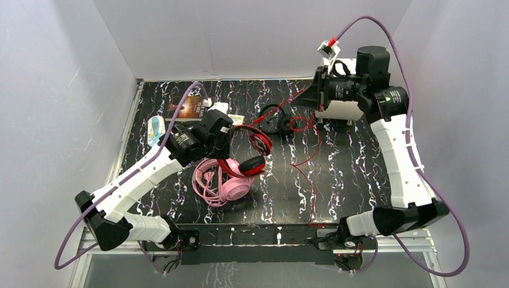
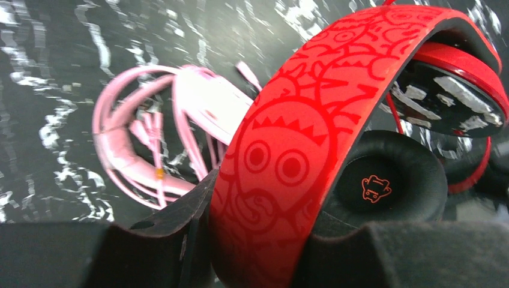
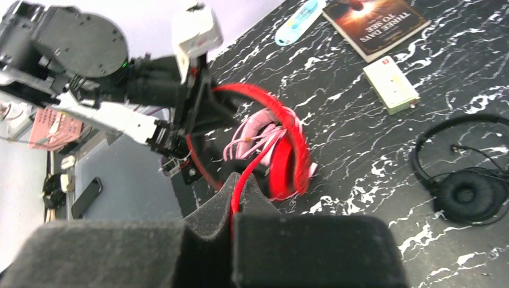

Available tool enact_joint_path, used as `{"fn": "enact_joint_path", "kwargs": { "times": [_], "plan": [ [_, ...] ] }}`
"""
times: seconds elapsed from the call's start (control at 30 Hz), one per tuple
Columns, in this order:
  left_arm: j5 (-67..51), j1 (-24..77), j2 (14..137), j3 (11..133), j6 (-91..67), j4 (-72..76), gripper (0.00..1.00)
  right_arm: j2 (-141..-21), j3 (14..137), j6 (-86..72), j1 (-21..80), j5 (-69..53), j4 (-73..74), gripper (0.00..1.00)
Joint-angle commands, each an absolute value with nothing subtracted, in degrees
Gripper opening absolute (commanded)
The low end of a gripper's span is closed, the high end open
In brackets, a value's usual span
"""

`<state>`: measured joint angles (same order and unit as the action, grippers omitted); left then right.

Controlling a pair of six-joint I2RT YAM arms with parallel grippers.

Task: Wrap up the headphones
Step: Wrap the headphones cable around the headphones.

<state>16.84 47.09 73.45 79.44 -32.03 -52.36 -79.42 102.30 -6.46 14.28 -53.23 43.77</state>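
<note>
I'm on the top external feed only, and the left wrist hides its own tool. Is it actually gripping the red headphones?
Observer: Yes. On the left wrist view the left tool clamps the red headphones by the headband.
Operator: And the other arm?
Observer: On its wrist view the right tool is shut on the red cable, which leads to that headset.
Operator: Anything near that headband?
Observer: The pink headphones lie right behind it, with cable strands bunched inside their own band.
</note>
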Motion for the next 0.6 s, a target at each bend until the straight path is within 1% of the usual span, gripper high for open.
{"fn": "enact_joint_path", "kwargs": {
  "times": [0.0,0.07,0.2,0.33,0.47,0.57],
  "plan": [
    [37.1,47.2,72.1,82.9,-37.5,-49.7,0.0,-72.8,98.6,-9.2,16.2,-59.4,42.7,0.0],
    [40.5,47.2,72.2,83.7,-37.0,-44.3,0.0,-68.8,89.7,-17.1,17.7,-61.7,34.7,0.0],
    [45.6,47.2,74.2,86.9,-37.9,-34.8,0.0,-60.0,72.9,-35.8,21.4,-59.7,10.9,0.0],
    [47.2,47.2,75.8,89.2,-39.4,-24.8,0.0,-55.3,64.2,-42.9,26.3,-53.5,-3.2,0.0],
    [44.1,47.2,75.8,90.3,-40.6,-16.6,0.0,-55.1,60.6,-42.2,29.1,-50.6,-4.8,0.02],
    [40.8,47.2,76.0,92.7,-43.2,-15.9,0.0,-54.4,56.6,-41.4,29.7,-49.0,-8.4,0.03]
  ]
}}
